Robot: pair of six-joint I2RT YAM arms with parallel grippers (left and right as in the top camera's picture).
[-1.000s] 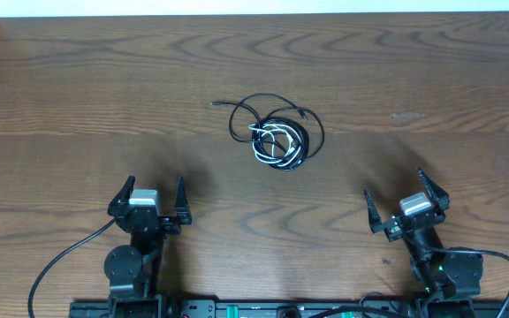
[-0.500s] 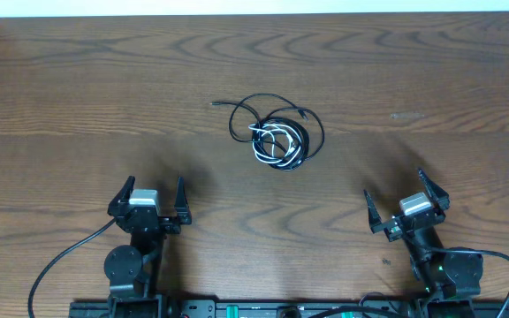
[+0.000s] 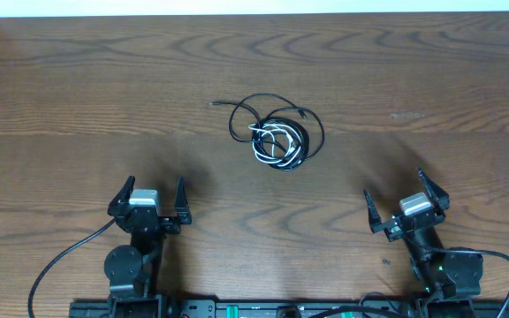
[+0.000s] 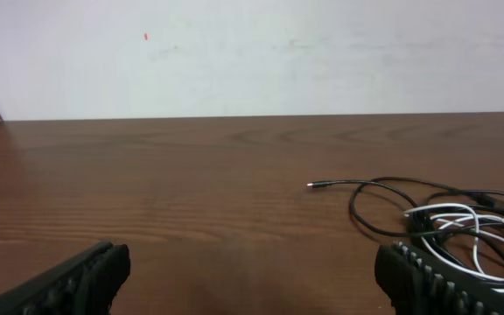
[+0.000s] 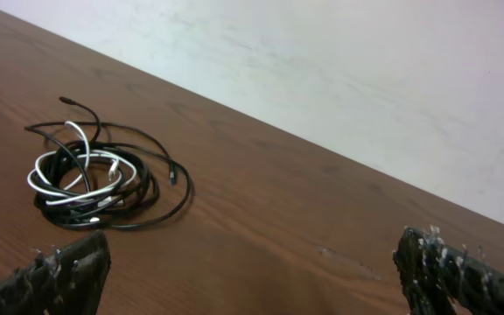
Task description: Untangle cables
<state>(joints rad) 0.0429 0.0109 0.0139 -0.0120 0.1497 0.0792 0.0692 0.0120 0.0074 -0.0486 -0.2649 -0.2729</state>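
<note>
The cables (image 3: pixel 277 134) lie in one tangled coil on the wooden table, thin black loops wound with a white one. A loose black end with a plug (image 3: pixel 215 105) trails off to the coil's left. In the left wrist view the cables (image 4: pixel 458 227) sit ahead to the right; in the right wrist view the cables (image 5: pixel 94 185) sit ahead to the left. My left gripper (image 3: pixel 155 188) stands open near the front left, nothing between its fingers. My right gripper (image 3: pixel 394 184) stands open near the front right, also holding nothing. Both are well short of the coil.
A white wall (image 4: pixel 252 52) rises behind the table's far edge (image 3: pixel 254 14). Thick black cords (image 3: pixel 60 261) run from the arm bases along the front edge. A small scuff (image 5: pixel 348 260) marks the wood ahead of the right gripper.
</note>
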